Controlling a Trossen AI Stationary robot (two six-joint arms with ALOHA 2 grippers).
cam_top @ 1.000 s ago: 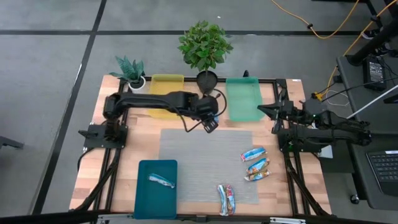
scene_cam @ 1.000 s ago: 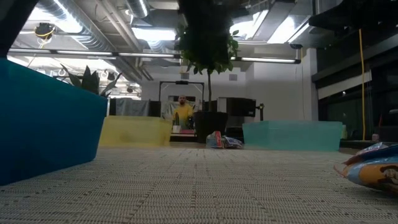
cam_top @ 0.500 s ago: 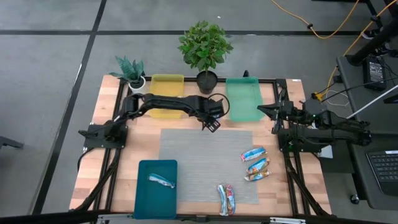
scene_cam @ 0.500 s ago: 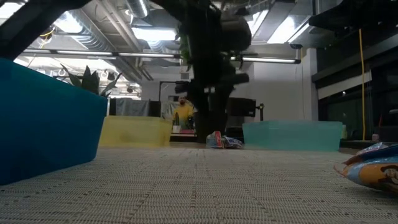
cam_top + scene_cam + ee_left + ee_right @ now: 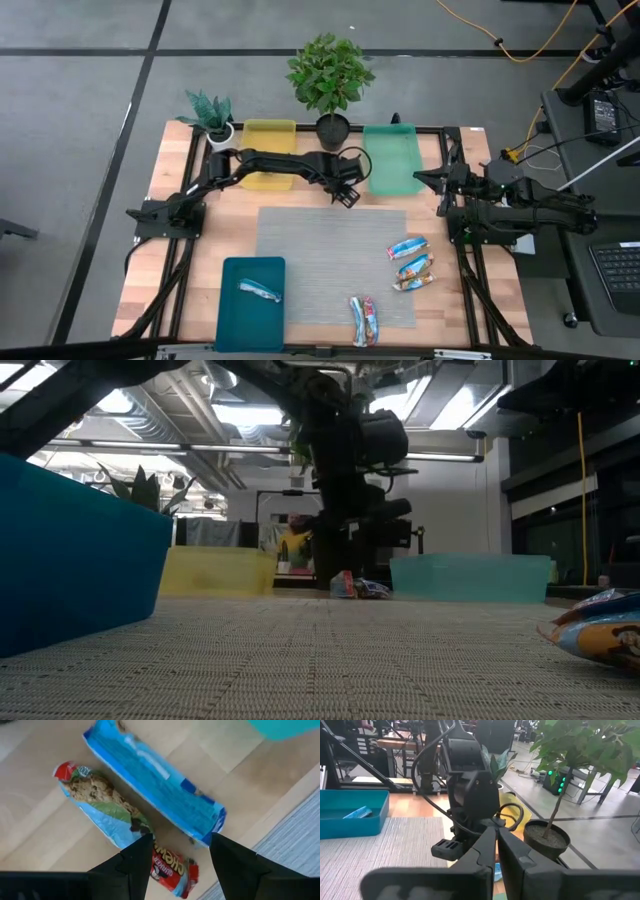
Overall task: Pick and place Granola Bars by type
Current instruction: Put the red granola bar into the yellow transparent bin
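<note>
Two granola bars lie side by side on the wood just beyond the mat's far edge: an all-blue one (image 5: 155, 790) and one with red ends and a brown picture (image 5: 112, 812); in the low view they show as a small heap (image 5: 357, 587). My left gripper (image 5: 182, 857) (image 5: 345, 193) hangs open just above them, its fingers on either side of the red-ended bar's near end (image 5: 172, 870), touching nothing that I can see. My right gripper (image 5: 496, 842) is shut and waits at the table's right edge (image 5: 428, 180).
More bars lie on the grey mat: three at its right (image 5: 412, 266), two at its near edge (image 5: 365, 320). One bar (image 5: 260, 291) lies in the teal tray (image 5: 232, 320). Yellow tray (image 5: 268, 150), green tray (image 5: 392, 160) and two potted plants (image 5: 330, 75) line the far edge.
My left arm has stretched out and its gripper has come down toward the two bars at the mat's far edge, shifting slightly toward the table's right. The bars have not moved.
</note>
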